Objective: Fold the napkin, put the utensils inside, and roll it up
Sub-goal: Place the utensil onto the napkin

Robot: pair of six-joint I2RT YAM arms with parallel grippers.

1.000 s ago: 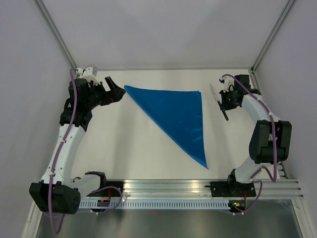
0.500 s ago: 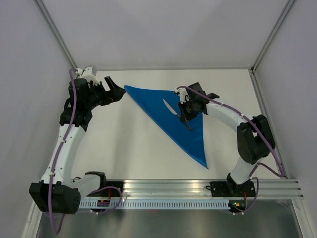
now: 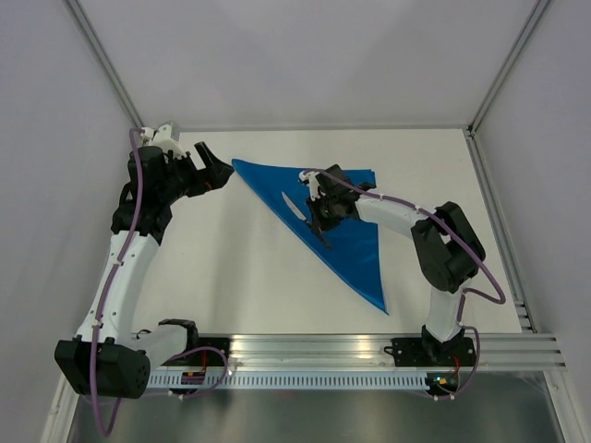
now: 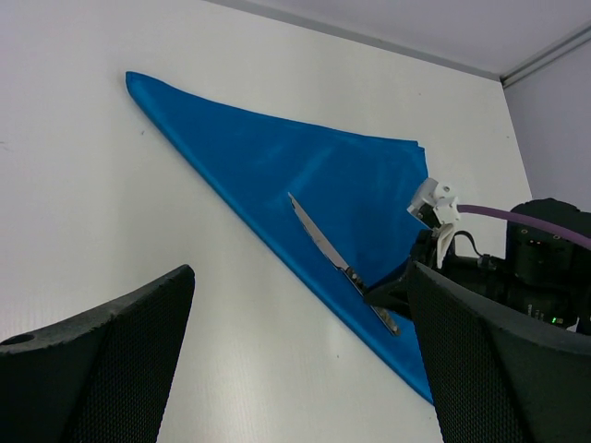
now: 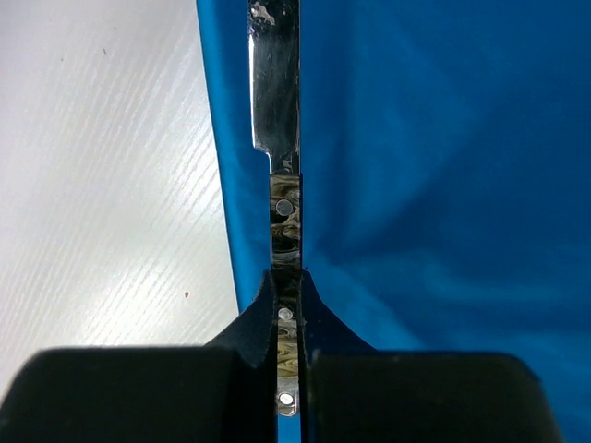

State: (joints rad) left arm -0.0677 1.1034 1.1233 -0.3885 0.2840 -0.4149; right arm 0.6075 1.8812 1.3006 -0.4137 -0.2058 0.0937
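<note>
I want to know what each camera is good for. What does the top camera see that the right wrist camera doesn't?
Only the top camera shows the open left gripper beside a corner of the napkin, and the napkin's whole triangle shape. Only the right wrist camera shows the little rivets in the handle of the knife. Both show the right gripper pinching the knife along the blue napkin's edge.

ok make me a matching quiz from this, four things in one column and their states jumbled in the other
Things
1. bright blue cloth napkin
2. slim table knife with dark handle and silvery blade
3. left gripper
4. right gripper

States
A. shut on a dark handle
B. folded into a triangle, spread flat
C. open, holding nothing, near the cloth's far-left corner
D. held along the cloth's long folded edge

Pairs: 1-B, 2-D, 3-C, 4-A
</note>
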